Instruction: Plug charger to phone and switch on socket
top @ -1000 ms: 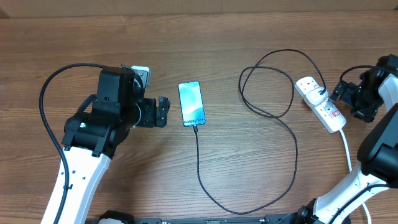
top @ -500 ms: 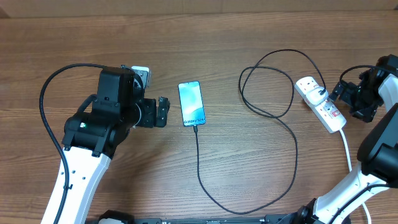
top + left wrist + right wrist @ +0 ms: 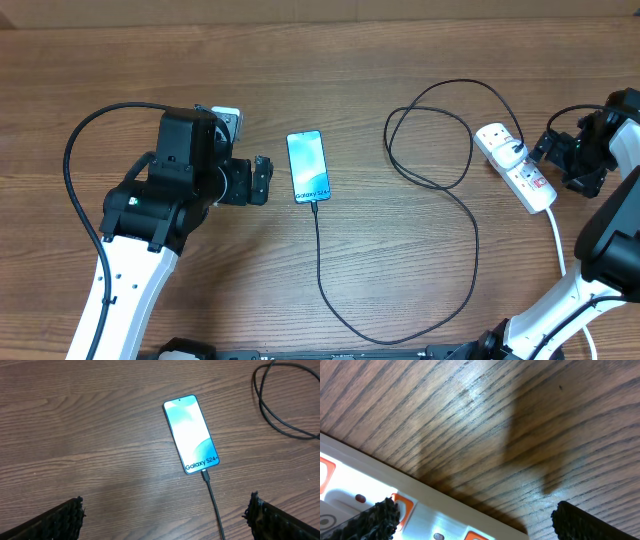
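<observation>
A slim rectangular phone (image 3: 308, 166) with a bright blue-teal screen lies flat near the middle of the brown wood-grain desk (image 3: 330, 50). Its "Galaxy S24+" lettering is at the lower end. The small black connector of the long thin black cable (image 3: 317, 250) sits in the port at that lower edge, which shows plainly in the left wrist view (image 3: 206, 474). From there the cable runs down the overhead frame, sweeps right along the bottom, then climbs and loops in the upper right. It ends at the elongated white plastic power strip (image 3: 515, 165) at the far right. A thick white cord (image 3: 556, 235) leaves the strip's lower end.

The left gripper (image 3: 262, 180) hovers just left of the phone without touching it. Its jaws are released and spread wide, with a dark finger (image 3: 65, 521) in each lower corner of its wrist view.

The right gripper (image 3: 548, 150) is just right of the power strip, its jaws likewise spread and empty. In its wrist view the strip (image 3: 445, 517) and its orange switches (image 3: 402, 505) lie at lower left. Whether a finger touches the strip cannot be told.
</observation>
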Available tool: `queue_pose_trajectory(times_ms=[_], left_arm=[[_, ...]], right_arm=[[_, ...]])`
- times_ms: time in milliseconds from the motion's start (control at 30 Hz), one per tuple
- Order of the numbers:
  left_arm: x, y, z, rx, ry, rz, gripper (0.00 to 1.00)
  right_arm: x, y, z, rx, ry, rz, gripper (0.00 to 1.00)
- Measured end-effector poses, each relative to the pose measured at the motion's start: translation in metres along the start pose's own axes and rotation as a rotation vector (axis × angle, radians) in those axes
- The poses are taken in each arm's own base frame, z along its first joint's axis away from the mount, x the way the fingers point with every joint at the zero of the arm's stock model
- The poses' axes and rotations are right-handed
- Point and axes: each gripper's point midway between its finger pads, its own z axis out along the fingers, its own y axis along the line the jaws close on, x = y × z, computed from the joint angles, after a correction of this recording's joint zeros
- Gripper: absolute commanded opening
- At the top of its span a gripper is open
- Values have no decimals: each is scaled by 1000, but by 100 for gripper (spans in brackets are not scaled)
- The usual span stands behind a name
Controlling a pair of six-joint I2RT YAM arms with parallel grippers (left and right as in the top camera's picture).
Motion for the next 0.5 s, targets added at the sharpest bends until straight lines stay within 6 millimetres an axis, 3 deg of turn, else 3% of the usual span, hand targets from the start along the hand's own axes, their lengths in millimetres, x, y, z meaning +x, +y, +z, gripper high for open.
queue_pose_trajectory(times_ms=[500], left_arm=[[0, 0, 0, 0, 0, 0, 100]], right_arm=[[1, 0, 0, -4, 6, 8, 100]])
